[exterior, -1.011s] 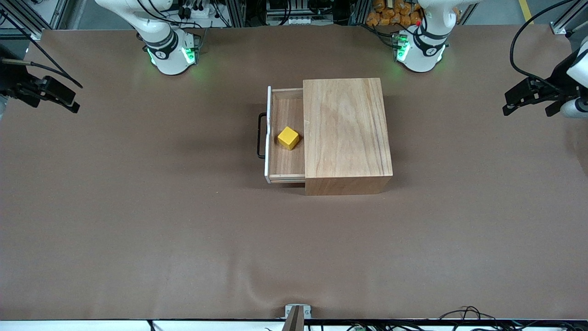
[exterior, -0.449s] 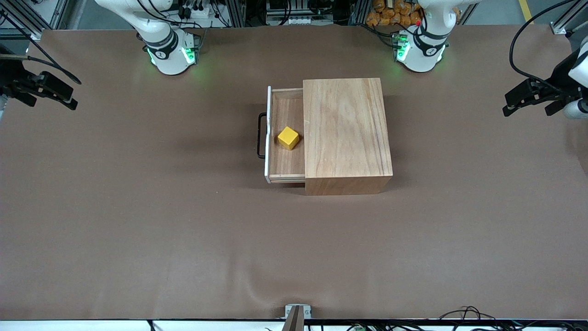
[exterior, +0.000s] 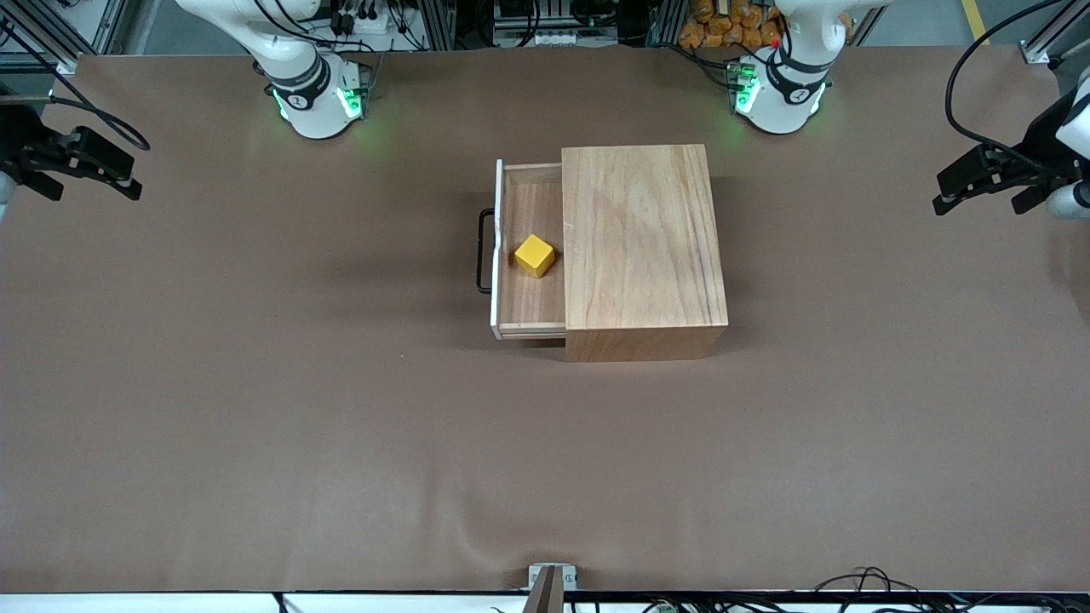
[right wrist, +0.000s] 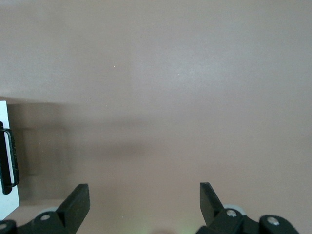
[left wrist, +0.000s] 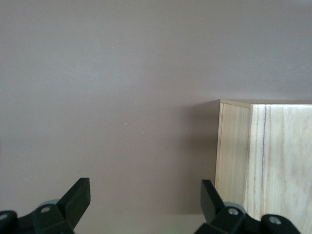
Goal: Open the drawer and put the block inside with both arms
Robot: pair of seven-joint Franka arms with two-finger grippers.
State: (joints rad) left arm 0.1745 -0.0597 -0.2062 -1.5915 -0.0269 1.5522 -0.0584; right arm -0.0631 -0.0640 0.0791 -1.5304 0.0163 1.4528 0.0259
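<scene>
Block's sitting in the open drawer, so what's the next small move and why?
Probably none beyond parking. The block already rests in the open drawer, and the left claw and right claw, both open, hang over the table's ends, holding nothing.

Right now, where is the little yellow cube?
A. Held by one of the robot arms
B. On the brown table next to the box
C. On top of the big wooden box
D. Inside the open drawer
D: the yellow cube sits on the floor of the pulled-out drawer, beside the wooden box, while the left gripper and the right gripper hang open and empty over the table's two ends.
</scene>
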